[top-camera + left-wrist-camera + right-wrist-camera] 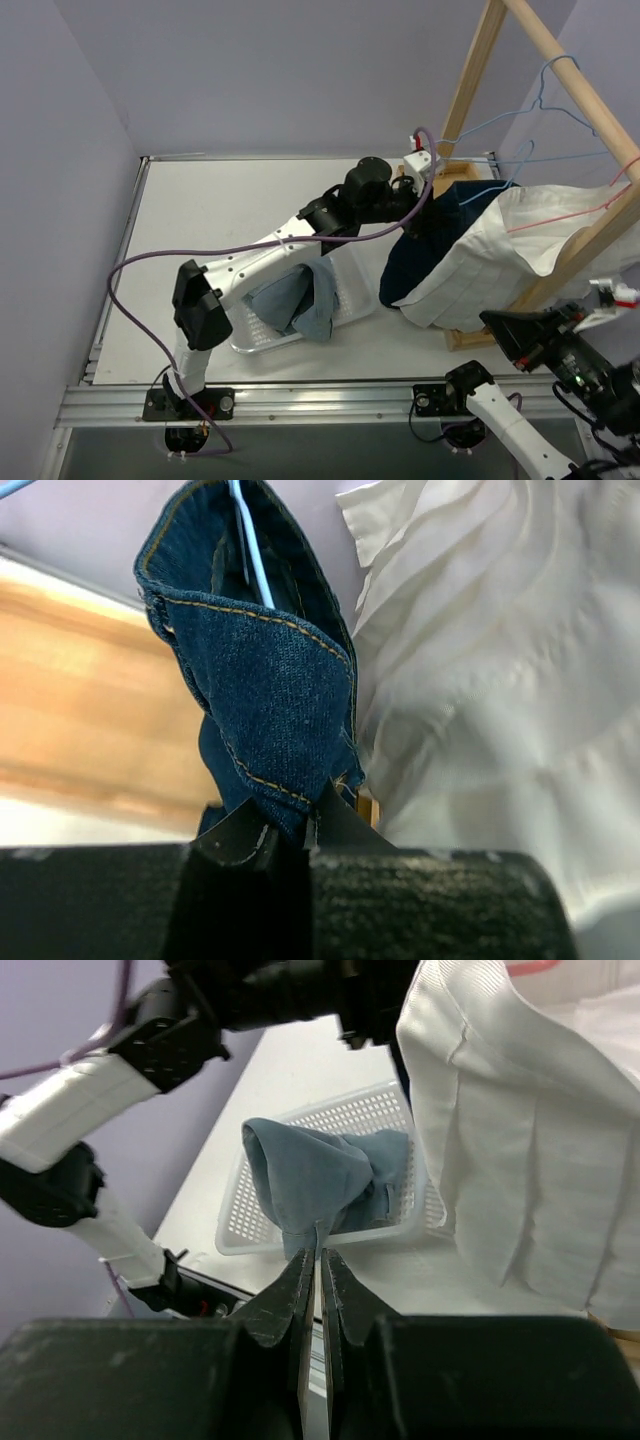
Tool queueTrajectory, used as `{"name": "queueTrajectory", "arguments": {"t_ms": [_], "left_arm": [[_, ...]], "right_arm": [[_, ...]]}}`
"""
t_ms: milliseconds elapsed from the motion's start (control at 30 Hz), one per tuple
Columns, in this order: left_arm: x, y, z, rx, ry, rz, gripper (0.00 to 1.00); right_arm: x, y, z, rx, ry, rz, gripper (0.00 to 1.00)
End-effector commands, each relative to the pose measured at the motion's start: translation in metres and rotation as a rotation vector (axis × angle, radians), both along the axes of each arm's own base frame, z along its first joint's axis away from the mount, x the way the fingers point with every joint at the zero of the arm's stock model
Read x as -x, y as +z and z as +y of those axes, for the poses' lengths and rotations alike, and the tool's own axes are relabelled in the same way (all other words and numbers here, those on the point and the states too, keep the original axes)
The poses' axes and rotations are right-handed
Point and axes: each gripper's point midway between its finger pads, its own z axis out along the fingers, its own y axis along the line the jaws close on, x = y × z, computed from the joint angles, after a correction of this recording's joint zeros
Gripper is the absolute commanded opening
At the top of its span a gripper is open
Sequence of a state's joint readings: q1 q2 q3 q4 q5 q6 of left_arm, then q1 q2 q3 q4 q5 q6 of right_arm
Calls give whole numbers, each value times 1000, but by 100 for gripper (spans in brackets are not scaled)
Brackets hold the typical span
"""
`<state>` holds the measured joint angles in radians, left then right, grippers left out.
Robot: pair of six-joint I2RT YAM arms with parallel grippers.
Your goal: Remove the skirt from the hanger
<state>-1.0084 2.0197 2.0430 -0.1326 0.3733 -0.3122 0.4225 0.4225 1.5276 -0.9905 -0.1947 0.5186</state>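
Table (200, 220): lay smooth, pale, flat.
Skirt (270, 700): dark denim, orange-stitched, hung on thin wire hanger (252, 555).
Left gripper (305, 820): pinched the skirt's fold.
Right gripper (320, 1260): was closed, empty.

Place: robot lab test cell.
Walls: plain lilac panels (60, 180) around a white table (210, 210).
Rig: arms (250, 265) bolted to a metal rail (320, 402), cable (110, 285) loose.
Props: wooden rack (470, 75) with hanger (538, 100).
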Motion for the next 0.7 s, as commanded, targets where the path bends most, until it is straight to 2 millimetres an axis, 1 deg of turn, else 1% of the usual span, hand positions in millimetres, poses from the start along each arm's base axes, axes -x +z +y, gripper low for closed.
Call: {"name": "queueTrajectory", "arguments": {"t_ms": [0,33,67,100,133,167,200,233,267,300,333,367,400,433,467,500,533,567,600,667], "left_arm": [[12,105,55,194,24,-165,2],[15,98,68,173,31,-148,2],[15,94,77,163,39,-138,2],[11,90,87,154,57,-132,2],[15,83,102,134,69,-121,2],[18,81,111,123,77,-116,2],[15,77,120,109,92,-109,2],[21,81,135,106,98,-108,2],[23,69,141,79,102,-88,2],[26,67,147,68,103,-87,2],[31,70,161,62,112,-86,2],[34,62,166,42,115,-76,2],[36,58,173,22,121,-72,2],[42,67,186,35,134,-86,2],[44,67,191,29,142,-89,2],[46,65,197,18,149,-87,2],[52,67,206,6,153,-89,2],[53,67,211,2,155,-91,2],[56,67,215,-3,155,-89,2],[64,70,228,-2,160,-88,2]], "right_arm": [[-42,5,24,110,57,-2,3],[-45,7,28,118,73,-11,3],[-51,5,37,123,112,4,3],[-57,11,41,125,128,-24,3],[-61,12,44,122,135,-31,3],[-66,9,52,120,171,-17,3],[-70,15,56,108,184,-48,3],[-74,16,59,99,193,-53,3],[-77,17,64,91,211,-53,4],[-80,19,71,75,247,-74,4],[-83,20,74,56,255,-77,4],[-90,26,77,42,258,-103,5],[-94,20,81,35,276,-88,6],[-98,19,84,23,284,-81,7],[-108,19,88,18,289,-83,8],[-112,19,91,14,296,-80,8],[-118,18,93,11,299,-78,10],[-123,19,94,0,292,-74,12],[-134,23,95,-7,279,-86,16],[-151,31,94,-32,227,-104,21]]}}
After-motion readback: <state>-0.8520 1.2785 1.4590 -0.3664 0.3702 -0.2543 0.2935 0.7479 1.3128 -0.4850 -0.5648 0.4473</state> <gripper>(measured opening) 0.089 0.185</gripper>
